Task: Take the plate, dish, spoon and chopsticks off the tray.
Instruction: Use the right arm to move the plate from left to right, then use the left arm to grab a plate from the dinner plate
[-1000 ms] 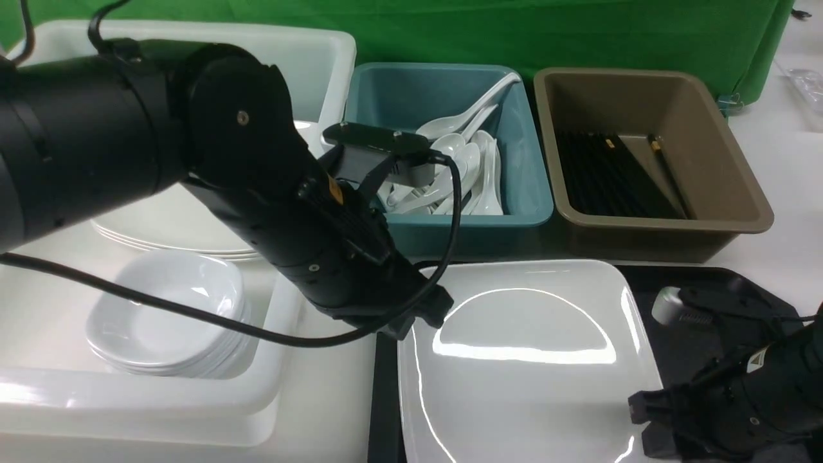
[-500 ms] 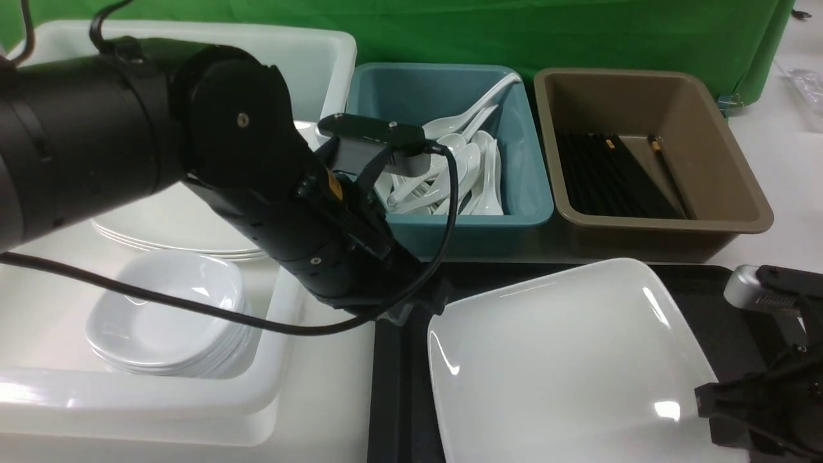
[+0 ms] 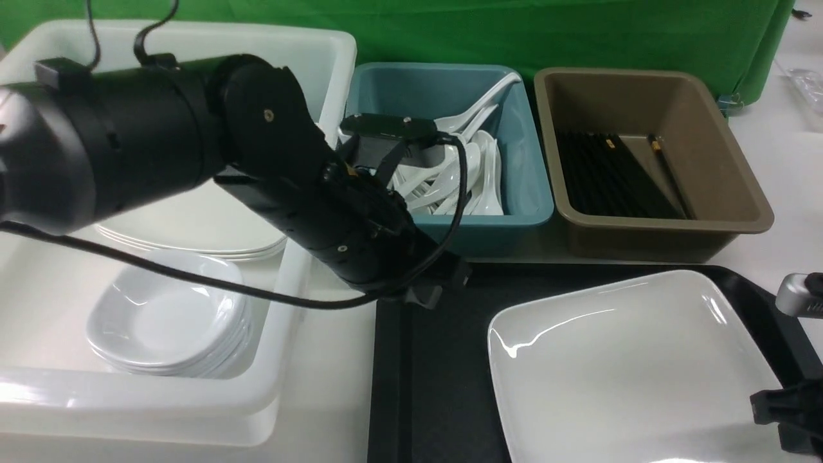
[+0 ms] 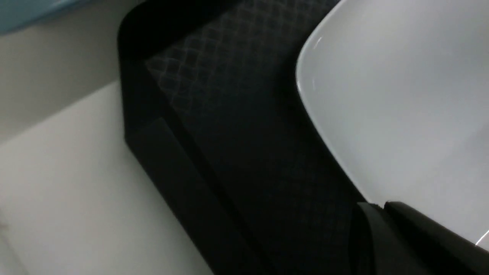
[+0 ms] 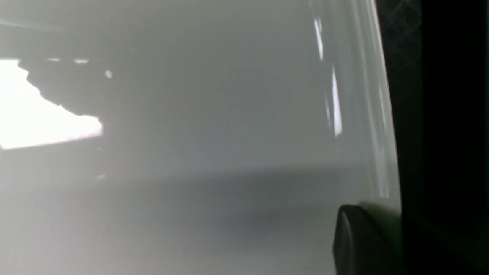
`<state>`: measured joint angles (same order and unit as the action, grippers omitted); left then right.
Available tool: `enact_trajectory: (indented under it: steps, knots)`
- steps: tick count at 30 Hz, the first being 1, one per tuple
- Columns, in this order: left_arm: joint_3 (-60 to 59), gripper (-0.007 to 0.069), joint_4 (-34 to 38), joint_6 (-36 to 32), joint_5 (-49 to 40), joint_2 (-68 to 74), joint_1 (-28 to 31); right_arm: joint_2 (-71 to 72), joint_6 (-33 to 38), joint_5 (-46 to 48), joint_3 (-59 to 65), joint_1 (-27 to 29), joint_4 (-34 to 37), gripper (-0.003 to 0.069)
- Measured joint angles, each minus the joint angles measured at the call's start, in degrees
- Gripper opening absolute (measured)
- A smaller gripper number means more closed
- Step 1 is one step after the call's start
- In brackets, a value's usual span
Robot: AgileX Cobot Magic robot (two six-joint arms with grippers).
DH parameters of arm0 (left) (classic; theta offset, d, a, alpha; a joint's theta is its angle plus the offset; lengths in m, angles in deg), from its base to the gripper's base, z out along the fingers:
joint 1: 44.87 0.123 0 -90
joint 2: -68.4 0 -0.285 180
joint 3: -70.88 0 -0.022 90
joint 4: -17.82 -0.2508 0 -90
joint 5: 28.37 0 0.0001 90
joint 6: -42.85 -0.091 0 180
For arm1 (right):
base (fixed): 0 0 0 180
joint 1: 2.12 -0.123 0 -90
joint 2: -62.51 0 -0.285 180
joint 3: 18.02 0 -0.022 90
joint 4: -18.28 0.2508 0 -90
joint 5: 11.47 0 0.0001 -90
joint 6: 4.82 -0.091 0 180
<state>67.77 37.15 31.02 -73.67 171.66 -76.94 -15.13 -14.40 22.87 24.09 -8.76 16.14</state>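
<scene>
Green cloth (image 3: 463,32) hangs along the far side of a pale table (image 3: 328,379) in the front view. At the left, a large white bin (image 3: 263,392) holds a stack of wide white plates (image 3: 199,222) and, nearer, a stack of small white dishes (image 3: 170,315). Far off in the middle, a teal bin (image 3: 450,225) contains white spoons (image 3: 472,167), heaped at varied angles; just to its right, a brown bin (image 3: 675,225) contains black chopsticks (image 3: 617,173). On the near side of these two bins lies the black tray (image 3: 443,360). The big white plate (image 3: 630,373) is over the right part of it, one corner pointing toward the brown bin, and runs out of the picture at the near edge. The left gripper (image 3: 440,286) hangs over the tray's far left part, apart from the plate. The right gripper (image 3: 775,418) is at the plate's right edge.

Through the left wrist view, the left gripper's fingertips are together, closed with nothing between them. Dark textured tray surface and the plate's curved rim show beyond.

Seen from the right wrist, the right gripper has the plate's rim between its fingers, one of them over the glossy white face. The jaws are gripping that edge, and bright reflections lie across the plate.
</scene>
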Motion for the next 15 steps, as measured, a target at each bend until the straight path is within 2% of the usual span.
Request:
enact_trajectory:
  steps: [6,10,15]
  knots:
    - [7.49,0.0011,1.91,-1.12,-4.11,7.88,0.0,-3.04,0.18,0.59,0.06,0.1,-1.91,0.0276]
    - [11.93,0.0029,2.75,-2.26,-6.93,12.79,-0.04,-4.02,0.18,0.92,0.06,0.1,-1.91,0.0328]
    - [17.2,0.015,0.57,-3.04,-7.84,17.92,-1.86,-2.63,0.18,2.91,-0.06,0.1,-1.93,0.037]
